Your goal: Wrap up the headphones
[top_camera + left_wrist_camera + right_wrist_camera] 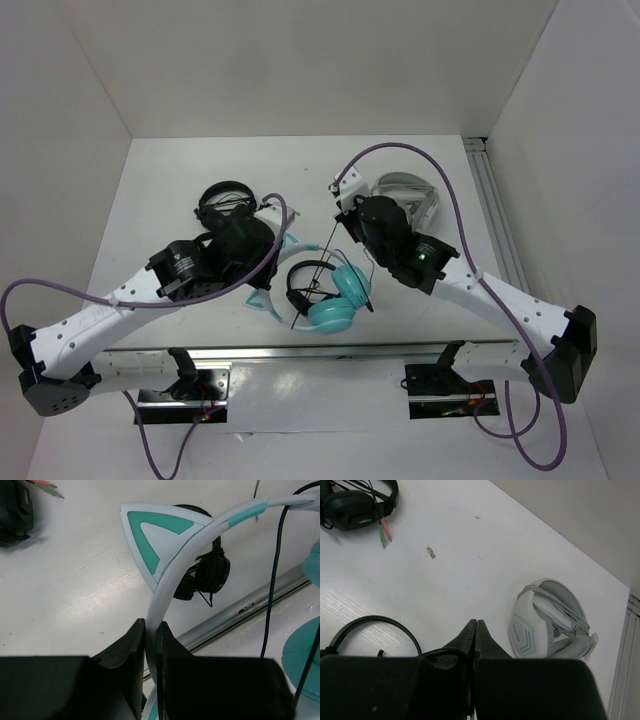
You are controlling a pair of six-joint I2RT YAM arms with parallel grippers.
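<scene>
Left gripper point(151, 625) clamps the headphones point(330, 315) by the headband point(175, 565), which arcs toward the teal cups point(348, 283); right gripper point(476, 622), jaws together, hovers just beyond them.

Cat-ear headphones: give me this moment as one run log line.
left gripper: shut on headband | right gripper: shut, cable alongside | headphones: cable not yet wrapped
</scene>
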